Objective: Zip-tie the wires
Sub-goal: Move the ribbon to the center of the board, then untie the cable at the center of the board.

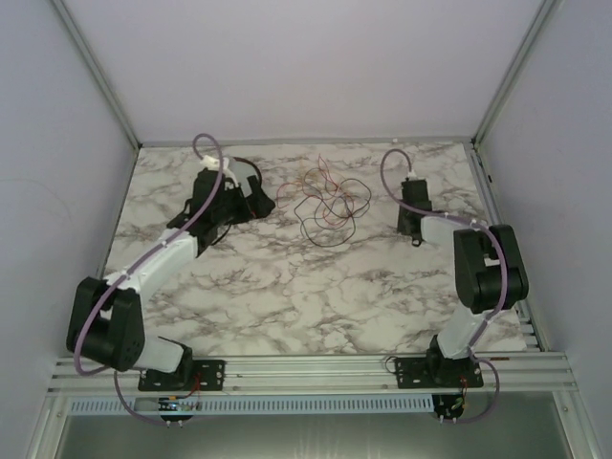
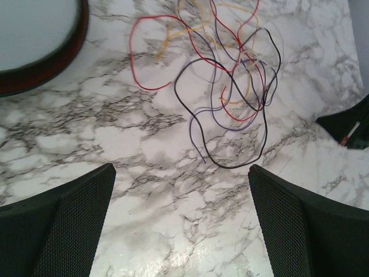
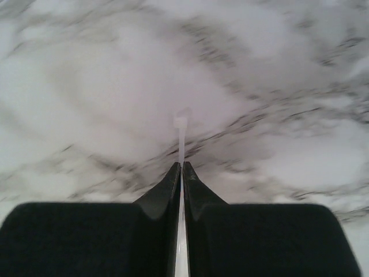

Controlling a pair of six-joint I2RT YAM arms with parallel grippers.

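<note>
Toward the far edge of the marble table (image 1: 287,287), about midway between its left and right edges, the wires (image 1: 325,206) lie in one loose tangle, apart from both grippers. You cannot count the strands: they cross and loop over one another. The left wrist view shows red, black, yellow and purple among the wires (image 2: 230,86), and the top of the tangle runs out of that picture.

One round dish (image 2: 57,64) with a dark rim sits left of the tangle. It is cut off by the corner of the left wrist view, and from above the left arm covers most of it.

Your left gripper (image 1: 251,199) sits just left of the tangle with its jaws spread wide and nothing between them. Seen from its own wrist, the left gripper (image 2: 181,168) frames bare marble just short of the nearest black loop.

Your right gripper (image 1: 414,234) points down at the table right of the tangle, well apart from it. Close up, the right gripper (image 3: 181,166) is pinched tight on one zip tie (image 3: 181,138), a thin pale strip with a small square head poking out beyond the tips. The rest of the strip shows as a thin line between the pads, and the marble behind it is blurred.

Two arms, one tangle, one dish and one zip tie are in view.
</note>
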